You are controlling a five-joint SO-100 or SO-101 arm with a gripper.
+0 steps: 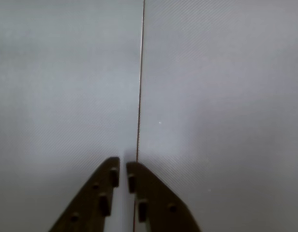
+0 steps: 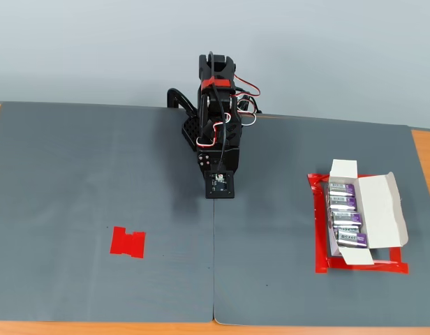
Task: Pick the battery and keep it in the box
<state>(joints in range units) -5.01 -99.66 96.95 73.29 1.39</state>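
Right now I am looking at the box (image 2: 374, 218) in the fixed view, lying open on the right side of the tabletop (image 2: 96, 195), inside a red tape frame (image 2: 318, 241). Its long lid is folding out to the right and a short flap is standing up at the far end. Five purple-and-silver batteries are sitting in it in a row running from far to near, side by side and touching; the nearest battery (image 2: 352, 239) is resting by the front flap. I am seeing no battery anywhere outside the box.

Near the left front of the grey mat (image 2: 285, 293), a flat red tape patch (image 2: 128, 242) is lying bare, well apart from the box.

The arm (image 2: 216, 118) is sitting folded at the far middle of the tabletop, its head pointing down toward the seam (image 2: 213, 279) between the two mat halves.

From the wrist view, the fingers (image 1: 123, 166) are coming in from the bottom edge, their tips almost meeting with only a thin slit between them, and nothing is being held. They are hovering over plain grey mat, with the seam (image 1: 140, 72) running straight away from the tips. In the fixed view I cannot make the fingers out under the arm's body.
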